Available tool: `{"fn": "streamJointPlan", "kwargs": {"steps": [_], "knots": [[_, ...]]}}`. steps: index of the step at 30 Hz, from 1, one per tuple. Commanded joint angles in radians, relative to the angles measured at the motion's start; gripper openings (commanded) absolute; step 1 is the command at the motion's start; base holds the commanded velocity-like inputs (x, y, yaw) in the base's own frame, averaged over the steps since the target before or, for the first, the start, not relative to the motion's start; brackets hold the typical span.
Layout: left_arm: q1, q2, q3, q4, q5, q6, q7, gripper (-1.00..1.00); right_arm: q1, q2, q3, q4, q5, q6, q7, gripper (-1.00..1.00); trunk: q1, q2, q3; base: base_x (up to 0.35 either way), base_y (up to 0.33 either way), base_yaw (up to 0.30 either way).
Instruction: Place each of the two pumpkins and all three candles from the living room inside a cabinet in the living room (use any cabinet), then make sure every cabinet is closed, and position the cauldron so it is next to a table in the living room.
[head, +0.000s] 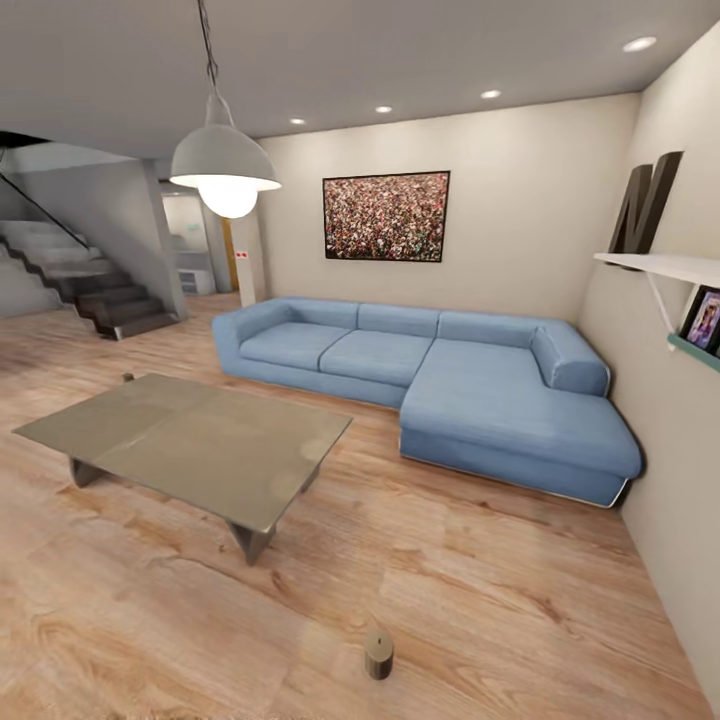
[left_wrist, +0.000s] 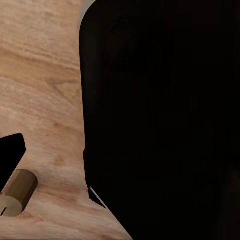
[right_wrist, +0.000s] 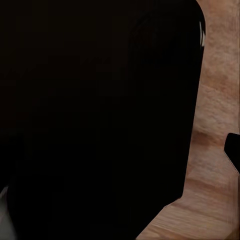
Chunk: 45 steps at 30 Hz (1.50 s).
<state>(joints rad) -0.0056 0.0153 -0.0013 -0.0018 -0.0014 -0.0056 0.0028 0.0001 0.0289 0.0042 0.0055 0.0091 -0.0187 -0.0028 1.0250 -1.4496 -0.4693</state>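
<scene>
One short tan candle (head: 378, 655) stands upright on the wood floor close in front of me, near the head view's lower edge. In the left wrist view the candle (left_wrist: 15, 192) appears on the floor boards beside a dark fingertip (left_wrist: 11, 151). A small dark object (head: 128, 377) sits on the floor by the far corner of the table; it is too small to identify. The low grey coffee table (head: 190, 440) stands to the left of centre. A dark finger tip (right_wrist: 233, 149) shows at the right wrist view's edge. Pumpkins, cabinet and cauldron are out of view.
A blue corner sofa (head: 440, 380) lines the back wall and right side. Stairs (head: 90, 285) rise at the far left, and a pendant lamp (head: 225, 165) hangs over the table. Wall shelves (head: 670, 275) jut out on the right. My own dark body (left_wrist: 160, 120) blocks both wrist views.
</scene>
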Motion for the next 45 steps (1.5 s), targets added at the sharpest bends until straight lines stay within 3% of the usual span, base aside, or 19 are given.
{"fn": "streamJointPlan", "kwargs": {"steps": [1,45], "knots": [[-0.001,0.000,0.000,0.000,0.000,-0.001,0.000,1.00,0.000,0.000,0.000,0.001,0.001,-0.002,0.000,1.00,0.000,0.000,-0.001,0.000,0.000,0.280],[-0.001,0.000,0.001,0.000,0.000,-0.008,0.000,1.00,0.000,-0.001,-0.008,0.007,-0.009,-0.001,-0.006,1.00,0.000,0.000,-0.001,0.000,0.000,0.279]]}}
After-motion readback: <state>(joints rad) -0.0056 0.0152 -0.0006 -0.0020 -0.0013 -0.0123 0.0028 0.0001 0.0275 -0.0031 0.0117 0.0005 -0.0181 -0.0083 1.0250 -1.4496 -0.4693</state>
